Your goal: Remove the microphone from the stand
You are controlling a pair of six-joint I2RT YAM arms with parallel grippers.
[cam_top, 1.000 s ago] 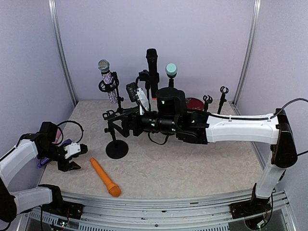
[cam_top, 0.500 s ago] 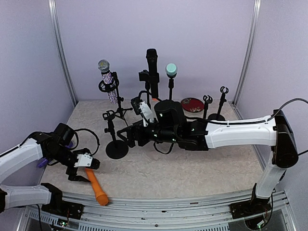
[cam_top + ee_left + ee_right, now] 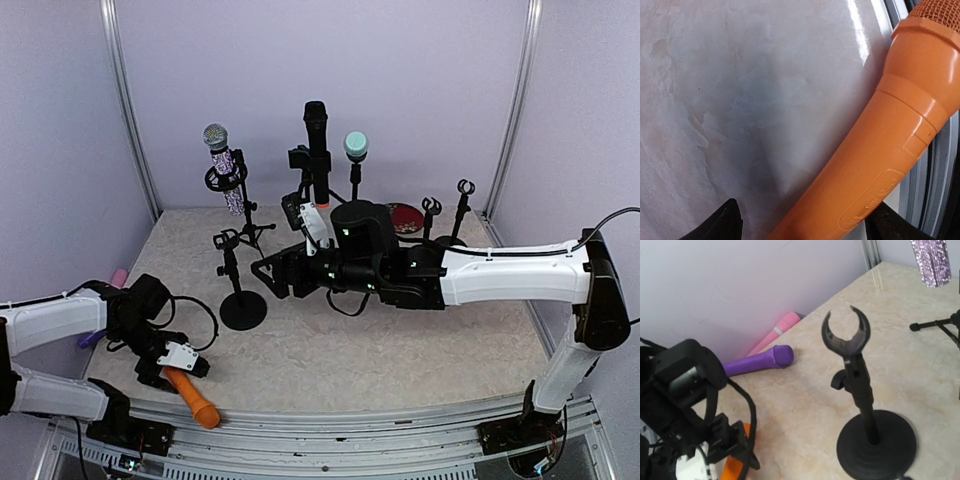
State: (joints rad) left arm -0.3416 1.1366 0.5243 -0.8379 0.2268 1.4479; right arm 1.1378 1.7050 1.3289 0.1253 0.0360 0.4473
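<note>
– Is the microphone (image 3: 190, 395) off the stand (image 3: 235, 290)?
– Yes, it's lying at the near edge of the worktop (image 3: 400, 340), with the left claw (image 3: 178, 368) wide astride it. The right claw (image 3: 268, 278) is open and empty. Looks like the left is taking hold; next, lift the microphone straight clear.

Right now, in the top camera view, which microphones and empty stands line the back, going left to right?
Glittery silver microphone → black microphone → teal-headed microphone → shorter empty stand → taller empty stand.

Six microphones (image 3: 195, 398) — three mounted, three lying flat — six stands (image 3: 243, 312), one red dish (image 3: 405, 213)
</note>
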